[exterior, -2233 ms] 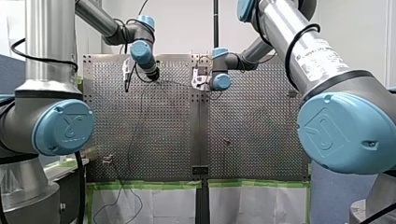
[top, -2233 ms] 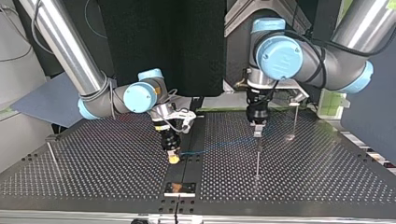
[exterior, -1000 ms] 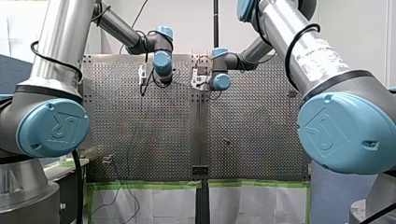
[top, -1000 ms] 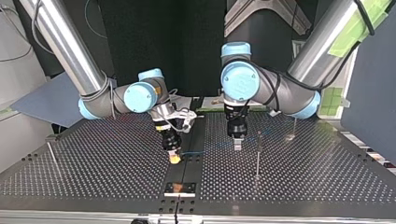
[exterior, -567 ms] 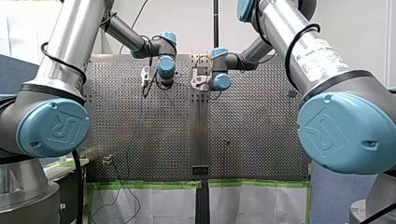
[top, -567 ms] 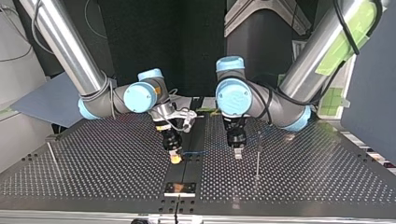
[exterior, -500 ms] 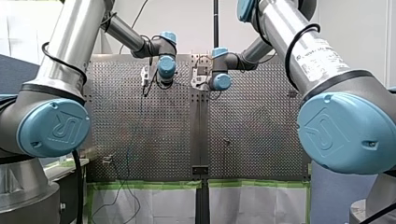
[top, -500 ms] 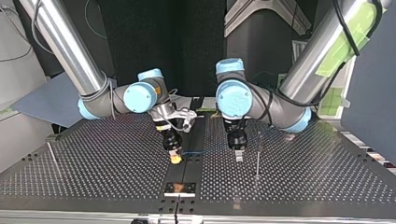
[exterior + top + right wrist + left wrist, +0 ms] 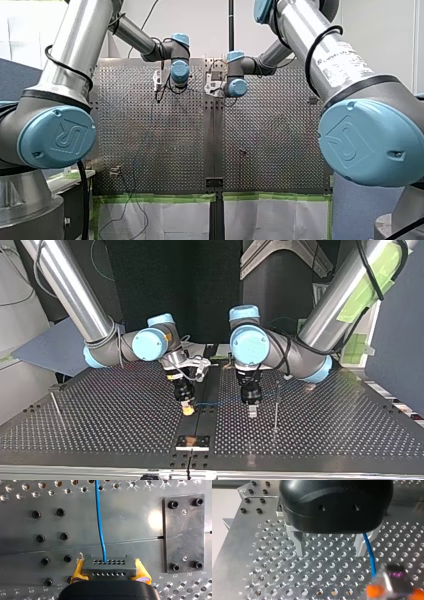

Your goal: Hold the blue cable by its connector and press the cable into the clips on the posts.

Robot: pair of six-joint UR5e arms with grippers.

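Surface: perforated metal table (image 9: 100, 425) with a plain strip down the middle. In the top view a black plate (image 9: 192, 441) sits on the strip at the near edge.
Right gripper: my right gripper (image 9: 187, 410) stands over the strip, just left of centre in the top view. Its yellow pads (image 9: 78, 571) pinch the connector (image 9: 109, 567) from both sides.
Connector: dark block with two rows of small holes, held low over the strip.
Cable: the blue cable (image 9: 100, 525) leaves the connector's upper row and runs straight away from the gripper, across the strip. In the top view it heads right, toward my other arm.
Left gripper: my left gripper (image 9: 252, 411) points down at the table, right of the strip in the top view. Its metal fingers (image 9: 299, 545) are spread with nothing between them. The cable passes just beside one finger; I cannot tell whether they touch.
Posts: one post (image 9: 275, 405) stands upright just right of my left gripper in the top view. A second post (image 9: 55, 402) stands at the far left, well apart.
Change since 2.2 s ago: my left gripper was over the near post. It has come left of it, nearer my right gripper.
Change since 0.5 s ago: slight; my left gripper is a little nearer my right gripper.
Unchanged: my right gripper and the connector are in the same spot throughout.
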